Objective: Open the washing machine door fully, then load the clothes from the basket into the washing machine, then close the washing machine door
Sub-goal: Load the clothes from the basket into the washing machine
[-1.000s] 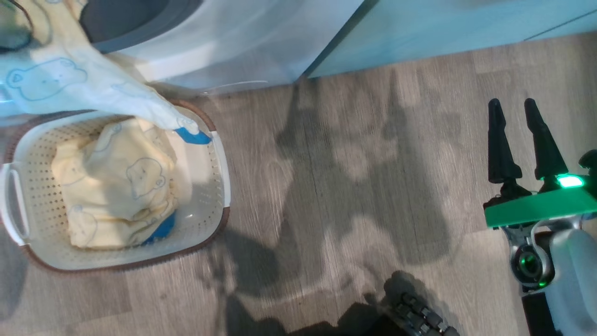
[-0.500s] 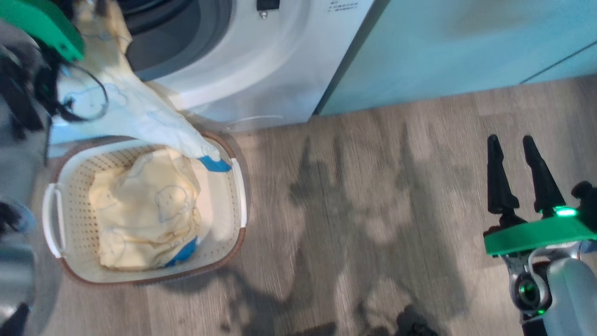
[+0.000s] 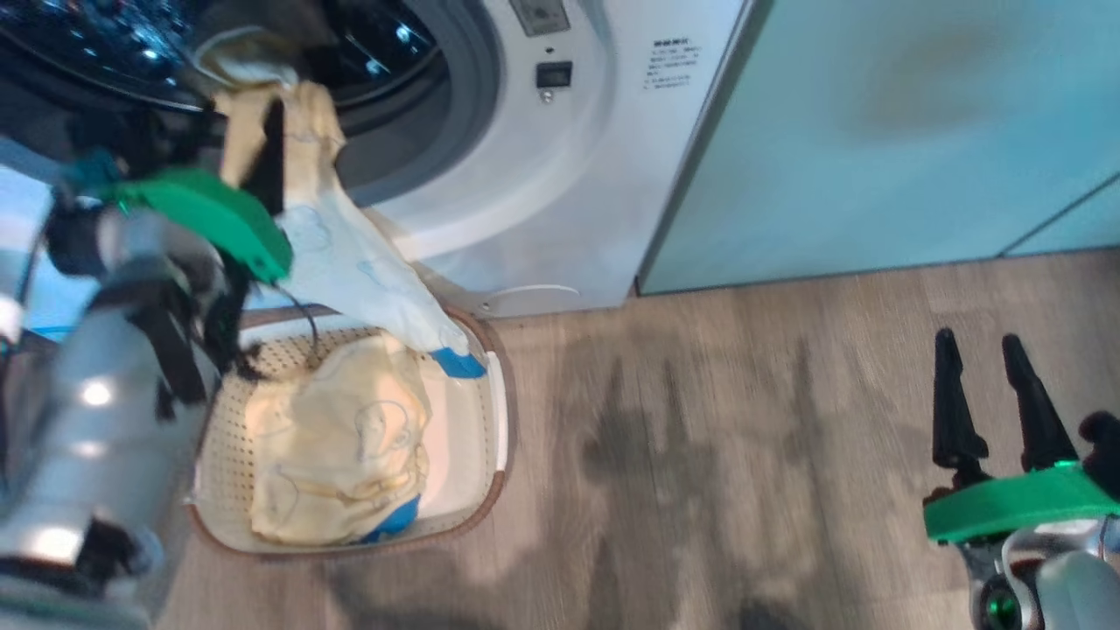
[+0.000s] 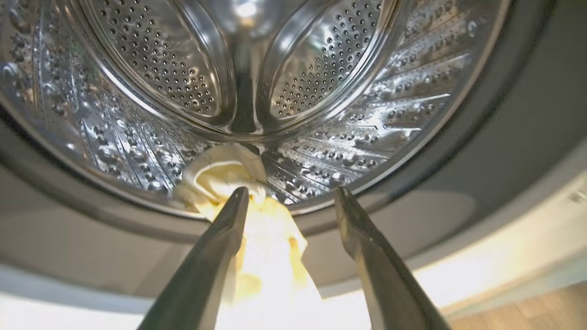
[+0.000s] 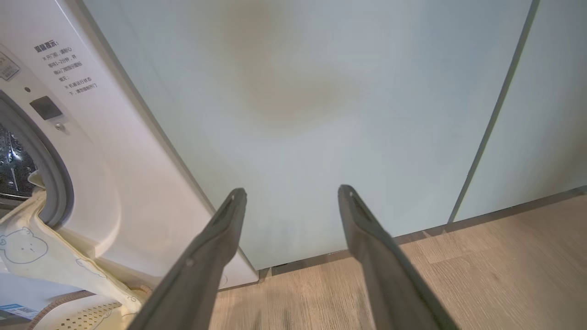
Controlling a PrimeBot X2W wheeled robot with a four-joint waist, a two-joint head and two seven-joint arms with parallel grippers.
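The left gripper (image 4: 291,190) has come up to the big white washing machine's (image 3: 569,192) drum mouth, fingers spread wide. A cream bear-print garment (image 3: 350,262) trails from it. The right gripper (image 3: 977,337) stays wide and empty.

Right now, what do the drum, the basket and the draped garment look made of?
Drum: polished metal, likely stainless steel; mirror glare, punched holes.
Basket: matte cream plastic, seemingly; moulded perforated wall, brown rim.
Garment: soft thin fabric, probably cotton knit; it folds and hangs limp.
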